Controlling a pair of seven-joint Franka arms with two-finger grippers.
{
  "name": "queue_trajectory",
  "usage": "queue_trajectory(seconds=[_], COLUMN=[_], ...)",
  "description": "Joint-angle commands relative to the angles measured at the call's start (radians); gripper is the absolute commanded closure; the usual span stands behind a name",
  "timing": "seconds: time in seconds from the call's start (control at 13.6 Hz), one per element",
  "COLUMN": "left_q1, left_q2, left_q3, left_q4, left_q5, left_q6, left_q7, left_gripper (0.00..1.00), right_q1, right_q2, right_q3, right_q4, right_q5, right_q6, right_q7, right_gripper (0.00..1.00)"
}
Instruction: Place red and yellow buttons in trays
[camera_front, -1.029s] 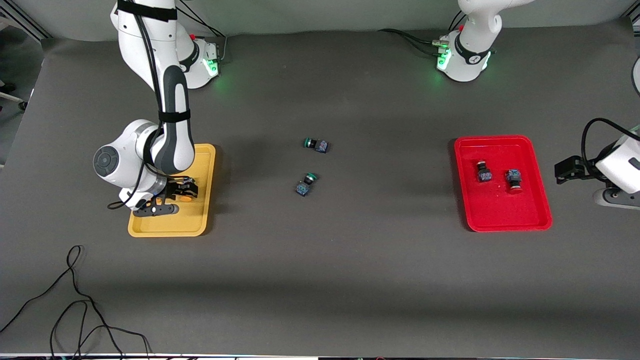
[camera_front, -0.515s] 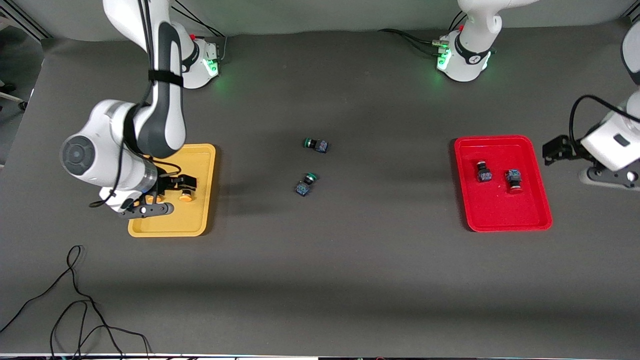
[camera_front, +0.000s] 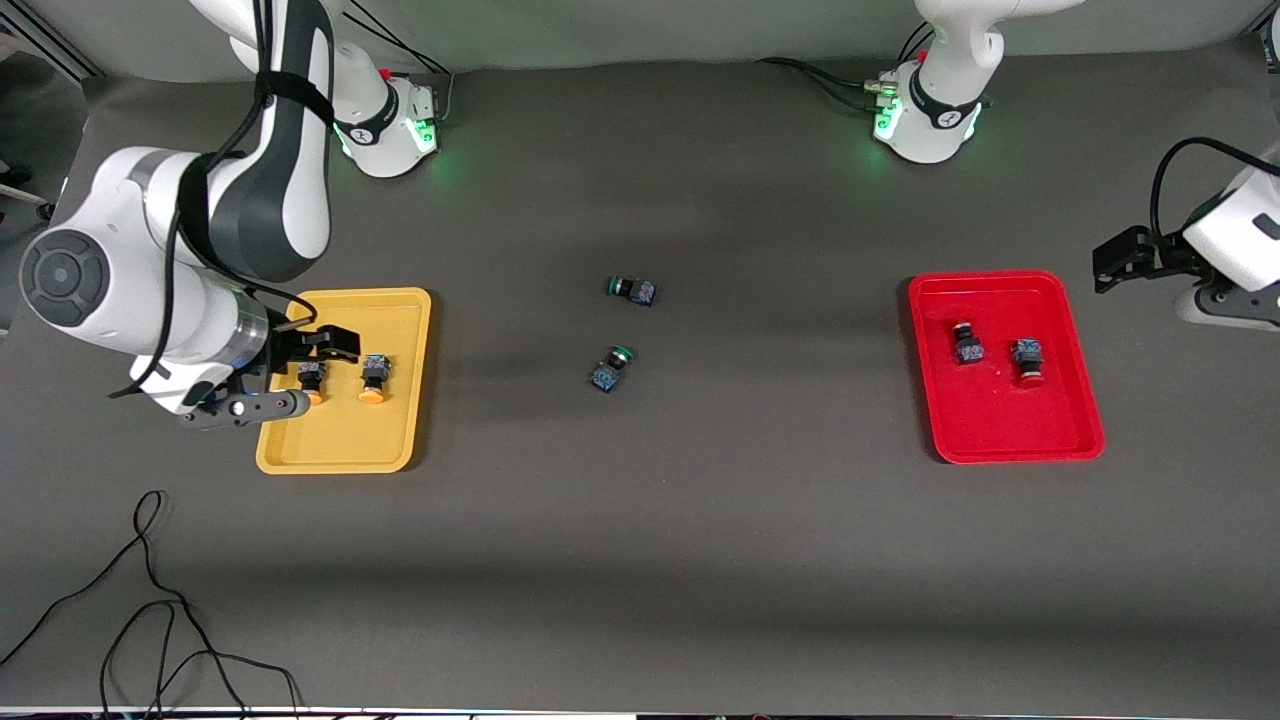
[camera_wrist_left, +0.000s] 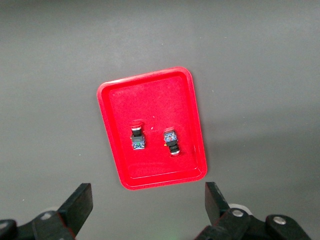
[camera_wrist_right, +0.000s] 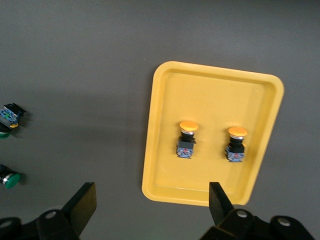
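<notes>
The yellow tray (camera_front: 392, 440) holds two yellow buttons (camera_front: 312, 380) (camera_front: 373, 378) lying side by side. My right gripper (camera_front: 322, 343) is open and empty, high over the tray's edge at the right arm's end. The right wrist view shows that gripper (camera_wrist_right: 150, 207), the tray (camera_wrist_right: 162, 100) and both yellow buttons (camera_wrist_right: 186, 139) (camera_wrist_right: 236, 144). The red tray (camera_front: 1000, 430) holds two red buttons (camera_front: 966, 343) (camera_front: 1027, 361). My left gripper (camera_front: 1125, 258) is open and empty, up beside the red tray. The left wrist view shows that gripper (camera_wrist_left: 146, 200), the red tray (camera_wrist_left: 112, 107) and both red buttons (camera_wrist_left: 137, 137) (camera_wrist_left: 171, 141).
Two green-capped switches (camera_front: 632, 289) (camera_front: 612, 367) lie on the dark table mid-way between the trays; they also show in the right wrist view (camera_wrist_right: 10, 116) (camera_wrist_right: 10, 178). A black cable (camera_front: 150, 600) loops near the front edge at the right arm's end.
My right gripper has risen off the yellow tray and drawn toward the right arm's end, leaving the second yellow button lying in it. My left gripper has shifted a little beside the red tray.
</notes>
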Motion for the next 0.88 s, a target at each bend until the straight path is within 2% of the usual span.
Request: queue_trajectory(seconds=[0.0, 0.15, 0.37, 0.44, 0.51, 0.59, 0.81], left_q1=[-0.141, -0.138, -0.1, -0.051, 0.037, 0.085, 0.084], left_q2=[-0.102, -0.133, -0.139, -0.138, -0.138, -0.136, -0.135], left_q3=[0.135, 0.136, 0.094, 0.055, -0.034, -0.088, -0.085], left_q4=[-0.131, -0.161, -0.16, -0.157, -0.152, -0.149, -0.146], left_q5=[0.0, 0.027, 0.029, 0.03, 0.03, 0.03, 0.03], left_q6=[0.066, 0.078, 0.068, 0.066, 0.066, 0.061, 0.06], left_q7=[-0.012, -0.012, -0.028, -0.034, -0.034, -0.034, -0.034], left_gripper=[0.0, 0.0, 0.0, 0.0, 0.0, 0.0, 0.0], right_q1=[-0.036, -0.17, -0.486, -0.611, -0.733, -0.846, -1.092], right_q2=[-0.148, -0.266, -0.435, -0.47, -0.5, -0.521, -0.555], right_q3=[0.044, 0.188, 0.542, 0.674, 0.791, 0.89, 1.132], right_q4=[0.018, 0.019, 0.009, 0.002, -0.007, -0.016, -0.021], right_q5=[-0.115, -0.217, -0.378, -0.409, -0.417, -0.419, -0.475], right_q6=[-0.025, -0.025, -0.023, -0.023, -0.023, -0.023, -0.023], right_q7=[0.05, 0.067, 0.145, 0.157, 0.167, 0.182, 0.188], right_gripper=[0.0, 0.0, 0.0, 0.0, 0.0, 0.0, 0.0])
